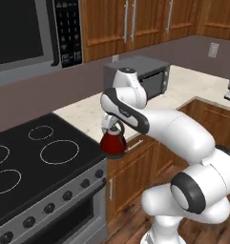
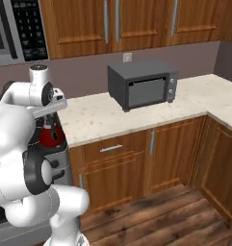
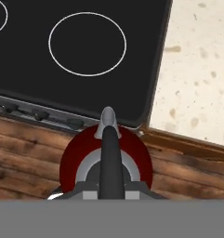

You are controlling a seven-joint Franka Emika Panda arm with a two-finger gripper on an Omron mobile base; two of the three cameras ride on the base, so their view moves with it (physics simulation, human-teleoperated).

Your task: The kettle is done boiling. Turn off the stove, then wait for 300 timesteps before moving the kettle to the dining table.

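My gripper (image 1: pixel 113 127) is shut on the dark arched handle of the small red kettle (image 1: pixel 114 143), which hangs in the air just off the stove's front right corner. In the hand view the kettle (image 3: pixel 74 163) sits right under the gripper (image 3: pixel 111 193), spout pointing toward the stove (image 3: pixel 85 95), with wooden floor beneath it. The black cooktop (image 1: pixel 40 152) has white ring outlines and a row of dark knobs (image 1: pixel 67 195) along its steel front. In the right base view the kettle (image 2: pixel 51 137) shows partly behind my arm. The dining table is out of view.
A beige speckled counter (image 1: pixel 88 114) runs right of the stove, with a grey boxy oven (image 2: pixel 141 86) standing on it at the back. A microwave (image 1: pixel 30 33) hangs over the stove. Wooden cabinets (image 2: pixel 151 158) stand below the counter, above wooden floor (image 2: pixel 161 216).
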